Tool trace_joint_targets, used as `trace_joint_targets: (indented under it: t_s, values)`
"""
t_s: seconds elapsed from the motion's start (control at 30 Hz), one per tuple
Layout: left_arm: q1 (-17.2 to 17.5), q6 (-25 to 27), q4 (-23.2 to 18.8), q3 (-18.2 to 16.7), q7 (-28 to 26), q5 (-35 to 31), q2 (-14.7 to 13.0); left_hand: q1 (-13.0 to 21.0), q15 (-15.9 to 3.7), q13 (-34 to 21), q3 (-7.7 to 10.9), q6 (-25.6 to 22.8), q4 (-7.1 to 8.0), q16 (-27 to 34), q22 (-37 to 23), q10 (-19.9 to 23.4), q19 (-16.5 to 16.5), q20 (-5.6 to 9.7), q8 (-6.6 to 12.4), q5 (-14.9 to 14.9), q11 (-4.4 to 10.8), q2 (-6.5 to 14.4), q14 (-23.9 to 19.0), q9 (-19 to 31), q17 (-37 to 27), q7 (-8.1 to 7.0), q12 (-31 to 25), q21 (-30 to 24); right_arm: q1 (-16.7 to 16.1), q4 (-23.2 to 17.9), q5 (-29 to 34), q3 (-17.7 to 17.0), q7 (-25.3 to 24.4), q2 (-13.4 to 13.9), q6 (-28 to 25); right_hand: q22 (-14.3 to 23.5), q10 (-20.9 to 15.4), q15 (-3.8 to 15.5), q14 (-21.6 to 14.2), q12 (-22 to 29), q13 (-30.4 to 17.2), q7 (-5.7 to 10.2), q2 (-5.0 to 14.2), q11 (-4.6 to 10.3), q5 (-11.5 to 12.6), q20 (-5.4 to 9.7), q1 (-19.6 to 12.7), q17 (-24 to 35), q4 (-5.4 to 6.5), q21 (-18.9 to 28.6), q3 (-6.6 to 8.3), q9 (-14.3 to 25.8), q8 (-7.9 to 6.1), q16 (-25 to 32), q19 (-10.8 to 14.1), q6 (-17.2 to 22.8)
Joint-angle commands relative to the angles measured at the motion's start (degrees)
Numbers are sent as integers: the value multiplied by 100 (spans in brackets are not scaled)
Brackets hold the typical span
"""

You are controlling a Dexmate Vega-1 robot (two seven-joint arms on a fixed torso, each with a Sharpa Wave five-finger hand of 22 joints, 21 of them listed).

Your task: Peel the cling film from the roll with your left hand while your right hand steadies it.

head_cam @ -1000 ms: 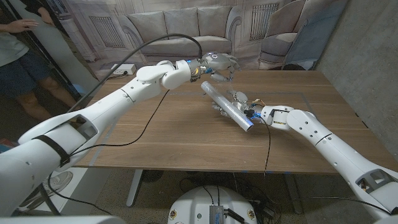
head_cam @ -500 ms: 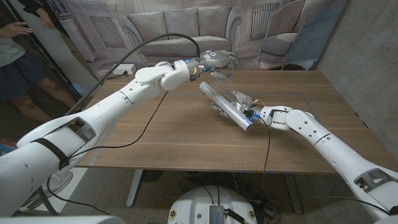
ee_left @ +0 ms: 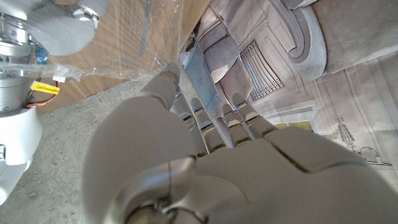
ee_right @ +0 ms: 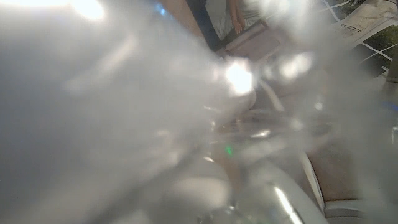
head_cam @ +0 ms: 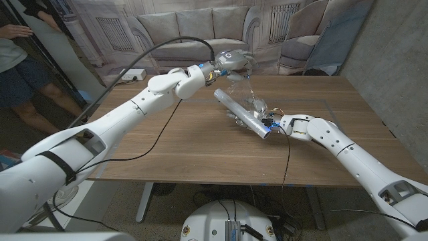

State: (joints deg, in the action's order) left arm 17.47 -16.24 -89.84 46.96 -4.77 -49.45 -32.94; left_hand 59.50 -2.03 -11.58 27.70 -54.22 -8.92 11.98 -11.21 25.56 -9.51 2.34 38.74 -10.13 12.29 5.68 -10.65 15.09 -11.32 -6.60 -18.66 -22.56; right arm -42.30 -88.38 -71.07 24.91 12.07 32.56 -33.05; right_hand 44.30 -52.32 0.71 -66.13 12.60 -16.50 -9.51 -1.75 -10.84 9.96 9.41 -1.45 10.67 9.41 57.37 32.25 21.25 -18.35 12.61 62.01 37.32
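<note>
You are working at a wooden table (head_cam: 200,144) in front of a printed backdrop of sofas and arches; a person stands at the far left edge of the room.

Nearest you on the right, your right hand (head_cam: 266,115) holds the near end of the cling film roll (head_cam: 242,114), which slants above the table just right of centre. Its fingers seem wrapped over the tube, but how tightly you cannot tell; its wrist view is a blur of film (ee_right: 186,124).

Farther off, your left hand (head_cam: 231,63) hangs above the roll's far end, fingers curled around the edge of a clear sheet of film (head_cam: 242,90) that stretches down to the roll.

So the peel looks well begun: a short length is free, most is still wound. What is left, probably, is a longer pull away from the roll while your right hand holds it up.
</note>
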Motion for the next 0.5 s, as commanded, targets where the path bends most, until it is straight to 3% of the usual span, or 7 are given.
trace_joint_targets:
  t_s: [0.03,0.3,0.5]
  values:
    - [-26,53,10,49,-253,-22,57,46,-745,-11,47,-361,-3,-37,-6,42,-42,13,57,-18,-7,-18,-47,50,-16,366,9,-27,2,152,-92,-63,134,-62,-18,11,-24,-15,-49,12,-14,-4,-12,-32,-6,266,67,7,18,-2,-7,18,21,-23,219,-6]
    - [-51,15,-29,45,-164,77,38,53,-749,-11,68,-353,-3,-49,-5,67,-49,-8,96,-17,-5,-30,-59,92,-14,370,20,-38,-5,192,-84,-81,192,-77,10,10,-30,-27,-43,23,-13,1,-2,-30,-5,267,81,9,19,-11,-2,18,29,-38,223,-5]
    - [-9,-15,-27,1,-425,45,40,54,-755,-11,78,-352,-3,-57,-4,78,-53,1,118,-17,-5,-40,-60,115,-13,375,27,-43,-4,203,-69,-88,202,-84,21,9,-27,-34,-49,26,-9,2,1,-37,-5,266,90,9,18,-16,0,17,35,-44,231,-5]
